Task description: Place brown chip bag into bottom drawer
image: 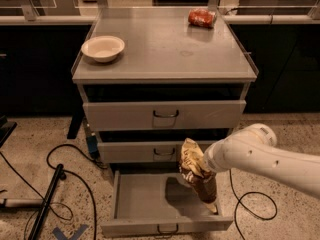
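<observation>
The brown chip bag (pixel 196 176) hangs upright over the right part of the open bottom drawer (pixel 145 204), its lower end close to the drawer floor. My gripper (pixel 204 166) sits at the end of the white arm (pixel 260 156) that reaches in from the right, and it is against the bag's upper right side, where the bag and wrist hide it. The drawer is pulled out, with a low front panel and a small dark loop handle (pixel 168 229).
A white bowl (pixel 103 48) and a red snack bag (pixel 202 18) sit on the cabinet top. Two upper drawers (pixel 165 115) are shut. Black cables (pixel 65 179) and a dark pole (pixel 46 204) lie on the floor at left; another cable (pixel 255 204) lies at right.
</observation>
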You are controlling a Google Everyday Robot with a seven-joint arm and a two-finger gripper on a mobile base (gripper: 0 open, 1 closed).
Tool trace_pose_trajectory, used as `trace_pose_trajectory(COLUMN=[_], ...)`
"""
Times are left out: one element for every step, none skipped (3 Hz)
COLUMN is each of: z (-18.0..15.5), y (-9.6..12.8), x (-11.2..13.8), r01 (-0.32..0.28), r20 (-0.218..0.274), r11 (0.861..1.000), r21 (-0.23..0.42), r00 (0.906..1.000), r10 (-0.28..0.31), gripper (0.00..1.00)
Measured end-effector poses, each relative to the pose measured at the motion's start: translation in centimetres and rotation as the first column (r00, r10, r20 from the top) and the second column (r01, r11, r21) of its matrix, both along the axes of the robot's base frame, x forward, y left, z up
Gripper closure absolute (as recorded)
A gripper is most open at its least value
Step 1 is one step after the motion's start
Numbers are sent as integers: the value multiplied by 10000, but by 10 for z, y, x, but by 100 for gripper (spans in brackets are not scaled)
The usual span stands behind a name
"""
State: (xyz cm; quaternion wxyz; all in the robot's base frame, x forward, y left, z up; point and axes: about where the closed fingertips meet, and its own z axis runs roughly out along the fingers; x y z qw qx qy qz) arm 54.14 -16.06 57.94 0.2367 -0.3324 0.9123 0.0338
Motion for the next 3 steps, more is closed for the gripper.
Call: trace_pose_trajectory(z=[-86,-187,-251], y=[2,-1,2], x=[-46,-112,-123], r01=[-99,261,1312], r20=[-580,-1792,-2479], r11=[9999,9964,9819], r21=[63,812,1363], r00=[9983,9837,9642], r10=[102,-111,-945], gripper=[100,100,100])
